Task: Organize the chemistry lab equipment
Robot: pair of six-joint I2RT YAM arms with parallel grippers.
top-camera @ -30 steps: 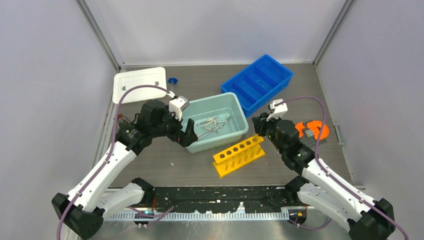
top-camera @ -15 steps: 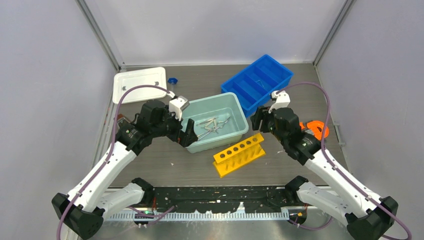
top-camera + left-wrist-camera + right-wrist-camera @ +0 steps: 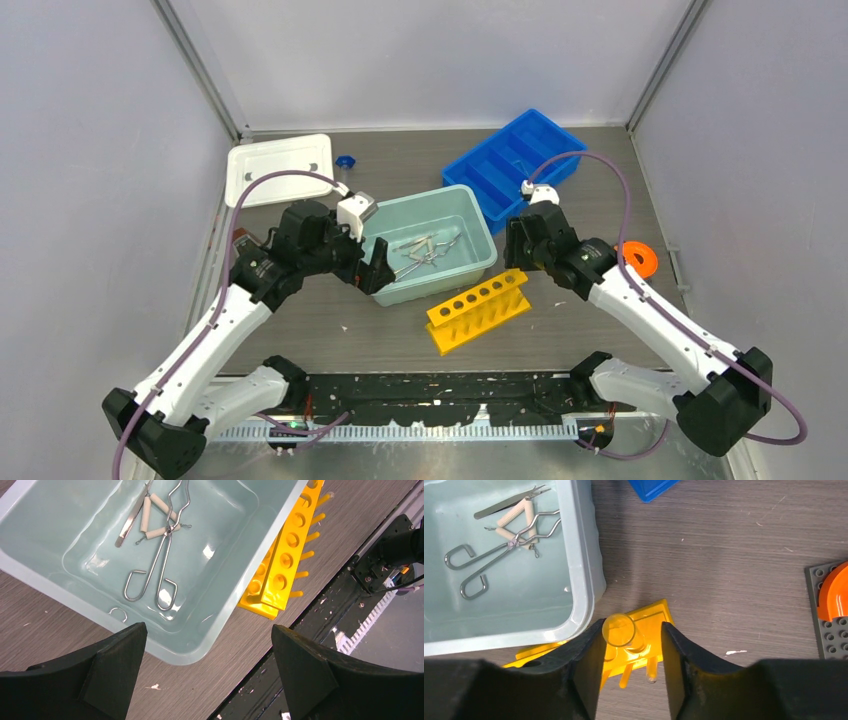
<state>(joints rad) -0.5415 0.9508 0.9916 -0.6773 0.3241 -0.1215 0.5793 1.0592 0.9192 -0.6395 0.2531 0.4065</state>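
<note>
Right gripper (image 3: 631, 626): fingers apart. The clear tube (image 3: 618, 630) stands end-on between them, just beside one finger with a gap to the other, over the yellow rack (image 3: 651, 617). Left gripper (image 3: 207, 630): fingers spread wide. The tongs (image 3: 160, 565) and wire triangle (image 3: 152, 517) lie beyond the fingertips, inside the teal tub (image 3: 190, 655).
</note>
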